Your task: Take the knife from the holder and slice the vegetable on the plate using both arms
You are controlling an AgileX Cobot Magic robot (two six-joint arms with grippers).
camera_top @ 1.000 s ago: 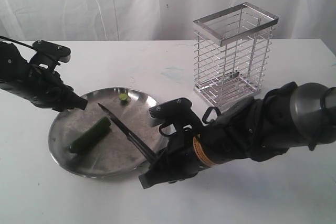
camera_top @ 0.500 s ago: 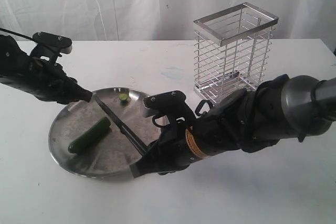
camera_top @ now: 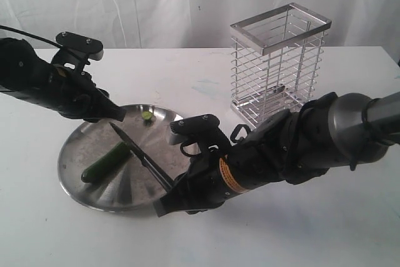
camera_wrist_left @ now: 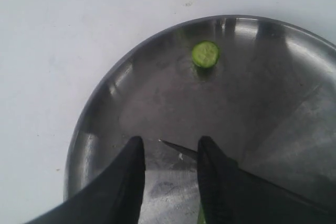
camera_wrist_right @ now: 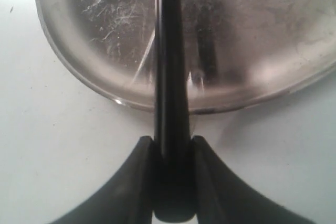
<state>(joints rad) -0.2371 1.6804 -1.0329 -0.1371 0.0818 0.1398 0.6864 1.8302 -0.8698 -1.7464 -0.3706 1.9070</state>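
step: slicing, knife (camera_top: 139,152) out of holder (camera_top: 278,67) | right gripper (camera_wrist_right: 172,150) clamps handle, blade over vegetable (camera_top: 106,161) on plate (camera_top: 75,182) | left gripper (camera_wrist_left: 168,156) fingers narrowly apart, empty (not pinning anything) | next: steady vegetable, press down

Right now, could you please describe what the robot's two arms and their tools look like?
Both arms are bulky and wrapped in black covering. The right arm bears a yellow-orange label and a grey rounded joint; a thin black cable trails from the left arm. Each tool, left tool and right tool, has smooth, tapered black fingers.
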